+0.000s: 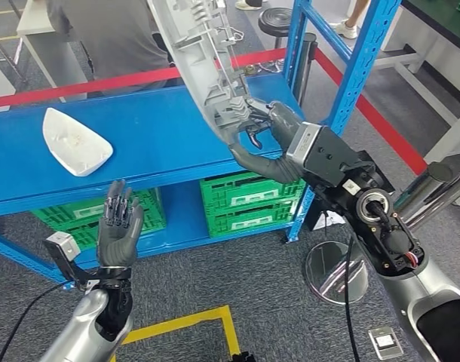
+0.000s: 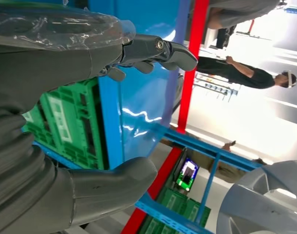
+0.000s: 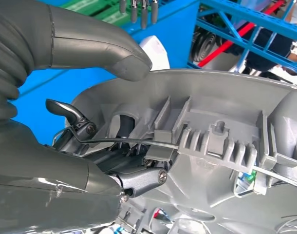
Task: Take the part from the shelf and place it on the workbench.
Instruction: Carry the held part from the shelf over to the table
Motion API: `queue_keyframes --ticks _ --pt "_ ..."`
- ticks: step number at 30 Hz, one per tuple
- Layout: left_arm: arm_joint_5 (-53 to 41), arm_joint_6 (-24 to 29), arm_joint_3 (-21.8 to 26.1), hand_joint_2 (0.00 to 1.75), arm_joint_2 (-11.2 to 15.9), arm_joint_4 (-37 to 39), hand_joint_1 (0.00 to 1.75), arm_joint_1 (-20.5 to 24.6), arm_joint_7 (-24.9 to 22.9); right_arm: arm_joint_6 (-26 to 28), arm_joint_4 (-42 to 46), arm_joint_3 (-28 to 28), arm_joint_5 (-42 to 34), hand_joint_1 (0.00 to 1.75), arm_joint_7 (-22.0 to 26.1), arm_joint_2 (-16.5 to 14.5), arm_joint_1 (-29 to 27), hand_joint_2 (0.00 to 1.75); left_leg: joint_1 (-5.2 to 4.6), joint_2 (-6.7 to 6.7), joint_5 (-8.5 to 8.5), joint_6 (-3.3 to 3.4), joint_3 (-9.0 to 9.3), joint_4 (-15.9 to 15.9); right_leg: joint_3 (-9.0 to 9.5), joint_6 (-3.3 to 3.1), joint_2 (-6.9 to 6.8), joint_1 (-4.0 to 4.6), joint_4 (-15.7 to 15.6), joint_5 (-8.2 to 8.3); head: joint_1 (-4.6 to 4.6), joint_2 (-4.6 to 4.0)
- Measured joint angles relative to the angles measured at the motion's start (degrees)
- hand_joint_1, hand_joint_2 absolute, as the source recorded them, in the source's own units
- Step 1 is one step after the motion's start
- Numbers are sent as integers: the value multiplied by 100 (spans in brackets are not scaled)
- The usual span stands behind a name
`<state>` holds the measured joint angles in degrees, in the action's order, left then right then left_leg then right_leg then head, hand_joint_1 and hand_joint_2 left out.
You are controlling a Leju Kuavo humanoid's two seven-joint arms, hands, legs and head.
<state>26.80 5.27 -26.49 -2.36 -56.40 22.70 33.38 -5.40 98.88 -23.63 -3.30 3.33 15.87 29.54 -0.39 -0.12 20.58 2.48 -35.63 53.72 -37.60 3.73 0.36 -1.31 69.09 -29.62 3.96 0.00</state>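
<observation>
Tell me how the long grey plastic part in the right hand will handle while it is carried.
The grey part looks rigid, given its moulded ribs. Held at one end by the right hand, it may swing or twist. Its thin wire could snag.

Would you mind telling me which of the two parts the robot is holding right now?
The long grey ribbed part, gripped by the right robot hand above the shelf. The white part lies untouched on the blue shelf.
</observation>
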Motion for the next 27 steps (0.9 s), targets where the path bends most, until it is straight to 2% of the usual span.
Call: queue_keyframes --ticks 2,3,4,7,8,9,10,12,13,14,15,16,18,19,20,22,23,24,25,27 --pt "0 3 1 175 3 -22 0 -8 0 -1 1 -1 0 175 -8 0 6 175 19 -6 -50 -61 -143 98 523 46 -2 -26 -743 153 28 0" --pt "-2 4 0 175 5 -40 0 -10 0 -1 4 -1 0 175 -9 0 7 175 17 -12 -74 -93 -194 140 689 26 11 -23 -1010 178 49 0" --pt "-3 4 -1 175 9 -57 0 -11 0 -1 7 -1 0 175 -9 0 6 175 7 -21 -106 -124 -231 176 765 -8 23 -19 -1160 158 56 0" --pt "-5 4 -2 175 26 -78 0 -30 0 -1 14 -2 0 175 -10 -2 -4 175 0 -44 -196 -204 -304 215 691 -184 24 -7 -1175 229 9 0" --pt "-5 4 -1 175 33 -78 0 -37 -1 -2 15 -2 2 175 -10 -3 -3 175 9 -42 -117 -233 -359 287 648 -240 14 -10 -1178 277 -9 0" --pt "-4 4 -1 175 38 -80 0 -41 -1 -2 16 -2 3 175 -10 -4 2 175 21 -38 67 -266 -451 477 595 -292 5 -19 -1186 329 -32 0" --pt "-4 4 -2 175 42 -83 0 -43 -2 -3 17 -1 5 175 -10 -4 6 175 33 -32 337 -300 -576 794 535 -330 -1 -24 -1189 383 -54 0" --pt "-4 4 -2 175 46 -87 0 -49 -2 -3 17 -1 8 175 -12 -4 5 175 42 -26 860 -347 -839 1619 391 -361 0 -19 -1189 492 -94 0" --pt "-4 4 -2 175 48 -89 0 -55 -2 -3 17 -1 8 175 -13 -4 2 175 44 -26 972 -352 -894 1918 320 -362 1 -12 -1188 546 -101 0" --pt "-4 4 -2 175 48 -89 0 -60 -2 -4 17 -2 9 175 -13 -5 0 175 42 -27 963 -340 -855 2029 253 -361 2 -2 -1188 597 -106 0" --pt "-4 4 -2 175 48 -90 0 -62 -2 -7 17 -2 14 175 -14 -5 -1 175 34 -28 861 -308 -701 1916 190 -360 5 13 -1187 647 -110 0" --pt "-4 3 -2 175 48 -94 0 -60 -4 -14 17 -1 25 175 -14 -6 -2 175 19 -31 729 -252 -439 1601 136 -357 8 29 -1187 696 -113 0" --pt "-6 -1 -1 175 50 -128 0 -46 -11 -39 20 4 56 175 -14 -7 -2 175 -42 -28 629 -103 186 733 60 -338 8 43 -1193 786 -104 0" --pt "-7 -2 -1 175 51 -147 0 -37 -17 -54 21 6 70 175 -14 -7 -1 175 -73 -22 623 -58 393 418 44 -313 5 39 -1208 832 -95 0" --pt "-9 -3 0 175 54 -163 0 -27 -22 -69 23 6 77 175 -14 -7 -2 175 -101 -15 631 -27 498 231 41 -279 -1 25 -1230 877 -92 0" --pt "-11 -1 0 175 57 -173 0 -16 -34 -95 26 7 77 175 -13 -7 -3 175 -105 0 529 -7 510 94 38 -199 -6 12 -1296 964 -103 0" --pt "-12 1 0 175 56 -175 0 -14 -42 -106 27 10 73 175 -12 -7 -2 175 -87 10 465 7 513 12 19 -166 -5 17 -1288 935 -107 0" --pt "-14 3 0 175 53 -176 0 -13 -51 -115 28 13 70 175 -12 -7 3 175 -66 23 392 22 503 -64 -32 -142 -4 26 -1182 805 -100 0" --pt "-16 8 0 175 46 -179 0 -13 -61 -123 28 15 69 175 -12 -8 12 175 -39 36 322 27 479 -125 -114 -123 -4 33 -952 584 -84 0" --pt "-21 28 0 175 42 -183 0 -25 -88 -141 28 15 67 175 -14 -9 27 175 -42 42 219 37 372 -140 -307 -87 -6 26 -213 55 -47 0"
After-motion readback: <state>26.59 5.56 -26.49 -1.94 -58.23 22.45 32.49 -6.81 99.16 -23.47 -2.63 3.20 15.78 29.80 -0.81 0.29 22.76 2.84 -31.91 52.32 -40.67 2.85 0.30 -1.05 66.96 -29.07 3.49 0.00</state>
